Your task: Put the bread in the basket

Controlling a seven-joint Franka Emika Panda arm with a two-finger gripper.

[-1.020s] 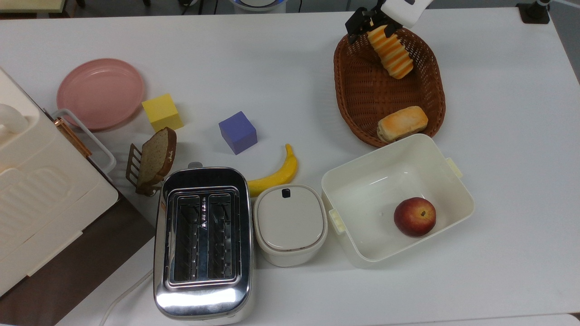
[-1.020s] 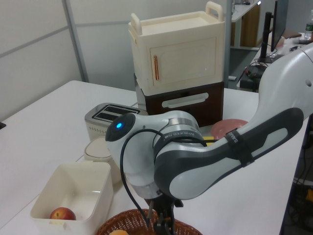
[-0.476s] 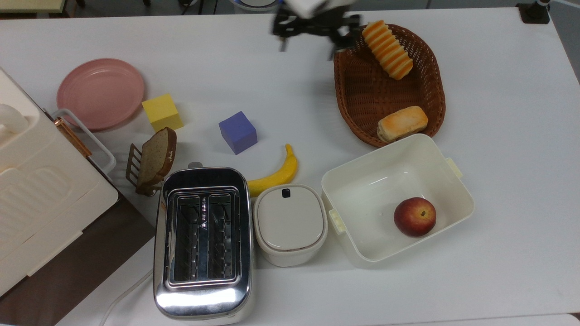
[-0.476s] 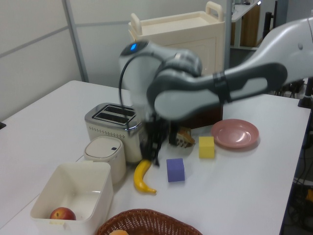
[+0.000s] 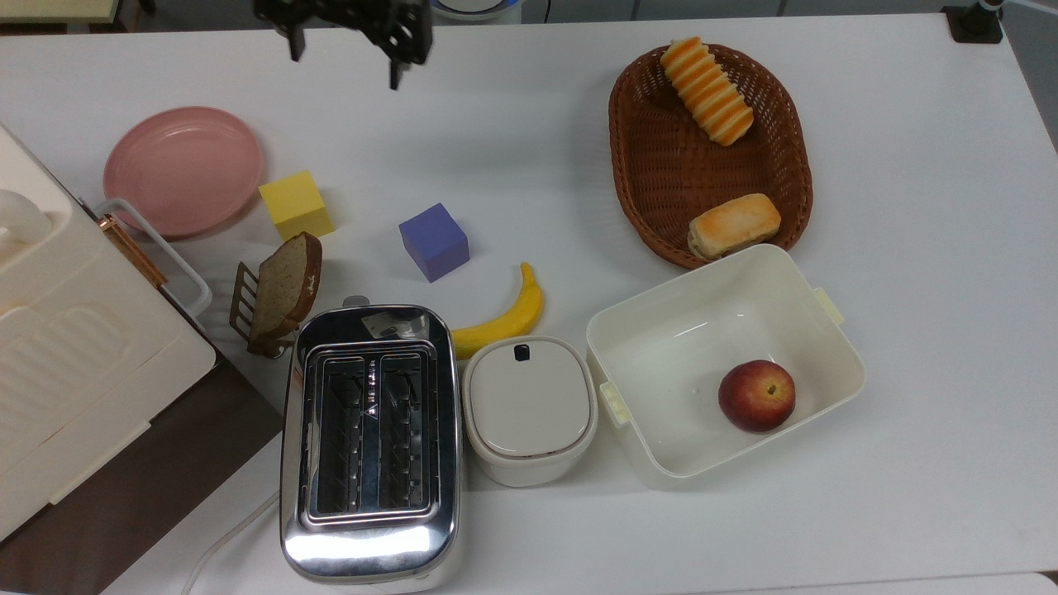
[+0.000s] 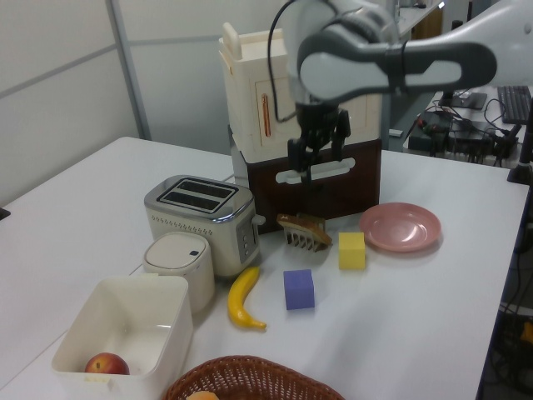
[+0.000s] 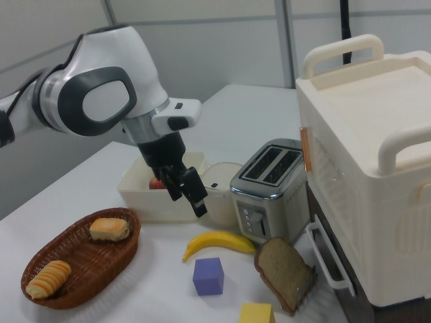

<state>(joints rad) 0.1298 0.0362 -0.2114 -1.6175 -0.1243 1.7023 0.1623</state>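
Top view: the pincer [image 5: 343,33] hangs empty, fingers spread apart, above the worktop [image 5: 529,124] near its far edge, well to the top view's left of the basket [image 5: 661,165]. The bread [image 5: 707,91] lies inside the basket at its far end, long axis slanting along the rim; delivery looks complete.
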